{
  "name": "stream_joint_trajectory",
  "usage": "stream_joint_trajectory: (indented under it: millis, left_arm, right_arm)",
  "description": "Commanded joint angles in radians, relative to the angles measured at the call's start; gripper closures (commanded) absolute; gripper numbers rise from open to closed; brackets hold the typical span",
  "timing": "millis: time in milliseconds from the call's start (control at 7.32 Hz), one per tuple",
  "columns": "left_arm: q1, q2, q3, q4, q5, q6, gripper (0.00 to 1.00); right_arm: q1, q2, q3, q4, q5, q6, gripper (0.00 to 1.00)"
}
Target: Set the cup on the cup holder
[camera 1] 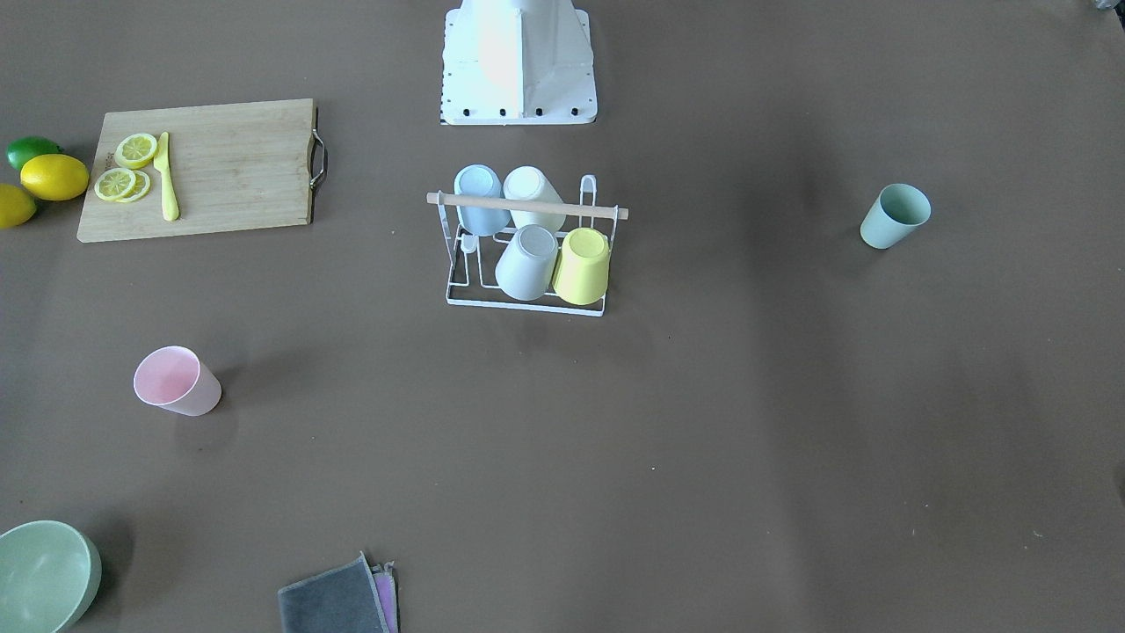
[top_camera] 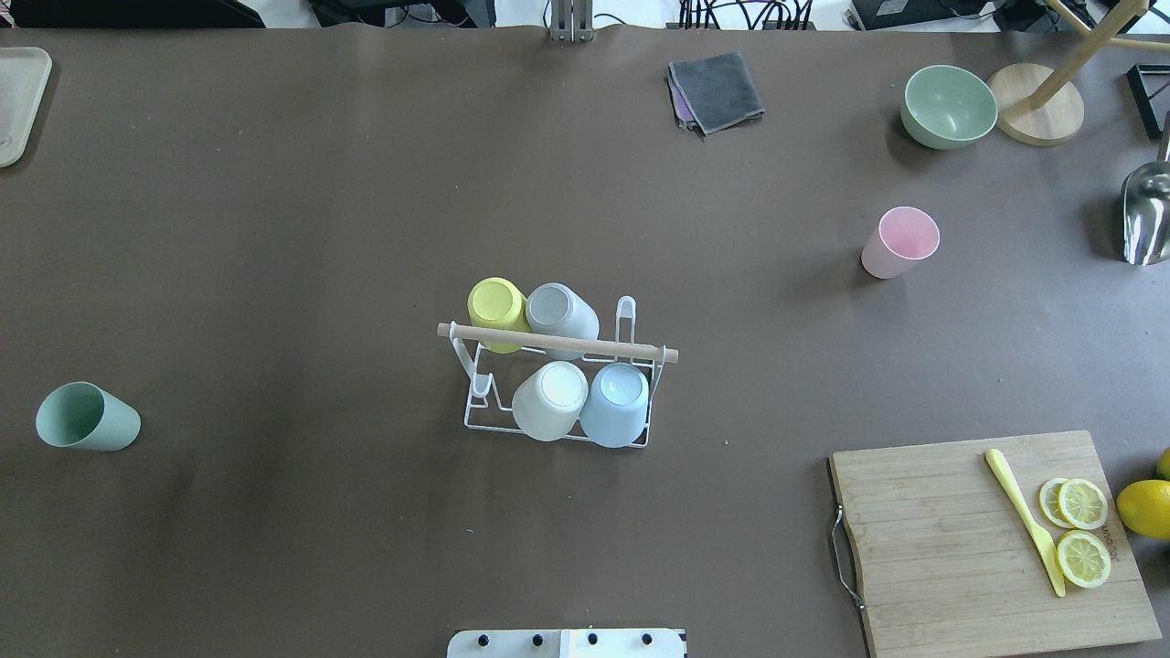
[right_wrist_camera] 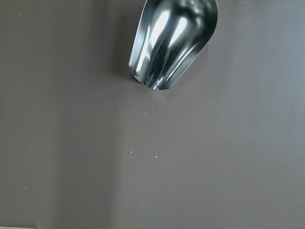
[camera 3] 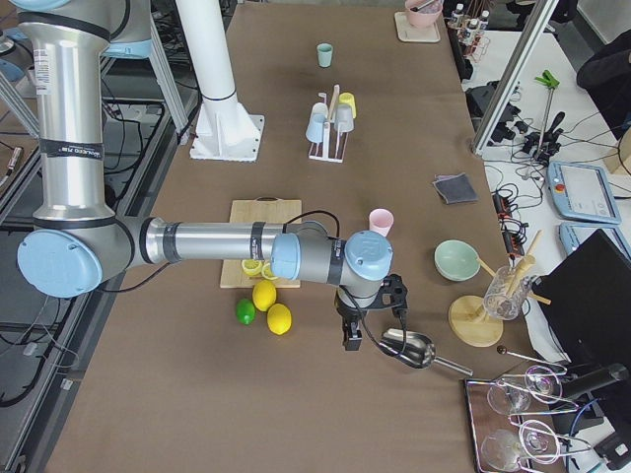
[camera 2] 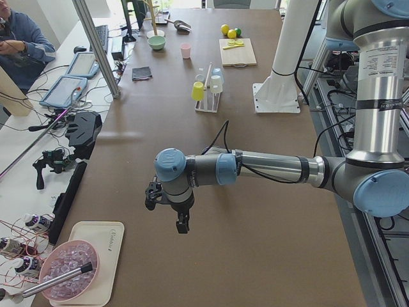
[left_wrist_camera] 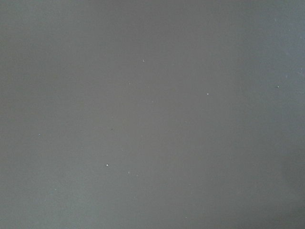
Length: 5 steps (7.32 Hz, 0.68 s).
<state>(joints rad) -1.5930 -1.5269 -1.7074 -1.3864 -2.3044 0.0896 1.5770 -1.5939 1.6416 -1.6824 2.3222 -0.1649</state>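
Note:
The white wire cup holder (top_camera: 640, 350) with a wooden rod handle stands mid-table, also in the front view (camera 1: 598, 211). Several cups hang upside down on it: yellow, grey, white and light blue. A pink cup (top_camera: 900, 242) stands upright at the right. A green cup (top_camera: 87, 418) stands at the left. My left gripper (camera 2: 182, 224) hovers over bare table at the far left end. My right gripper (camera 3: 350, 340) hovers at the far right end by a metal scoop. Both show only in the side views, so I cannot tell whether they are open or shut.
A wooden cutting board (top_camera: 932, 548) with lemon slices and a yellow knife lies front right, with lemons (top_camera: 1147, 507) beside it. A green bowl (top_camera: 949, 105), a grey cloth (top_camera: 717, 89), a metal scoop (right_wrist_camera: 171, 43) and a wooden stand (top_camera: 1037, 114) are at the back right.

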Motion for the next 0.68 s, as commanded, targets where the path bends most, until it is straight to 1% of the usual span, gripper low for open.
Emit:
stream_joint_trajectory:
  millis: [0, 137, 273, 410, 546]
  left_arm:
    - [-0.001, 0.017, -0.008, 0.001, 0.002, 0.001, 0.01]
    - [-0.004, 0.028, -0.015, 0.001, 0.002, 0.001, 0.01]
    - [-0.007, 0.027, -0.02, 0.001, 0.0, -0.001, 0.01]
    - [-0.007, 0.027, -0.023, 0.001, 0.0, 0.001, 0.01]
    - [-0.007, 0.03, -0.028, 0.001, -0.001, -0.001, 0.01]
  right_arm:
    - [-0.005, 0.006, 0.001, 0.01, -0.001, 0.001, 0.0]
    - [-0.012, 0.031, 0.003, 0.023, 0.002, 0.005, 0.0]
    - [-0.035, 0.041, 0.033, 0.023, 0.002, 0.048, 0.0]
    - [-0.085, 0.042, 0.081, 0.023, -0.001, 0.147, 0.0]
    - [-0.139, 0.075, 0.095, 0.021, -0.004, 0.197, 0.0]
